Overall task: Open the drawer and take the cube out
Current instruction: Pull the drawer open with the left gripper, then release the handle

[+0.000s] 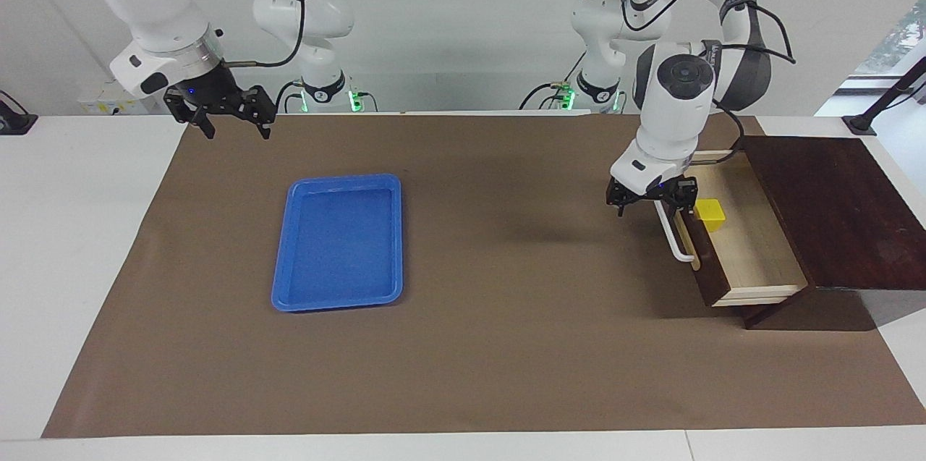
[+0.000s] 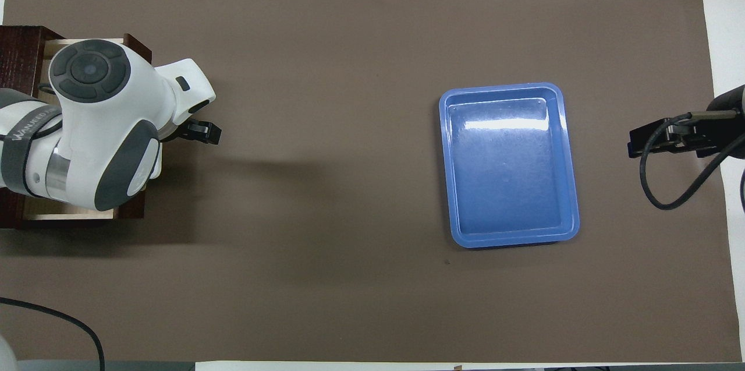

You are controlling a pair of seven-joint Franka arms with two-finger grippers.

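Observation:
The drawer [image 1: 752, 258] is pulled out of its dark wooden box [image 1: 832, 208] at the left arm's end of the table, showing its pale interior. The yellow cube [image 1: 710, 214] lies inside, close to the drawer front. My left gripper [image 1: 650, 209] is open and is moving in the air, above and in front of the drawer's white bar handle [image 1: 673, 238]. In the overhead view the left arm covers the drawer [image 2: 70, 215] and the cube; only the gripper's tip [image 2: 202, 132] shows. My right gripper [image 1: 235, 124] is open and empty, waiting over the mat's edge.
A blue plastic tray [image 1: 282, 280] lies empty on the brown mat [image 1: 506, 302] toward the right arm's end; it also shows in the overhead view [image 2: 515, 240]. The right gripper [image 2: 637, 142] hangs beside it there. Bare mat lies between tray and drawer.

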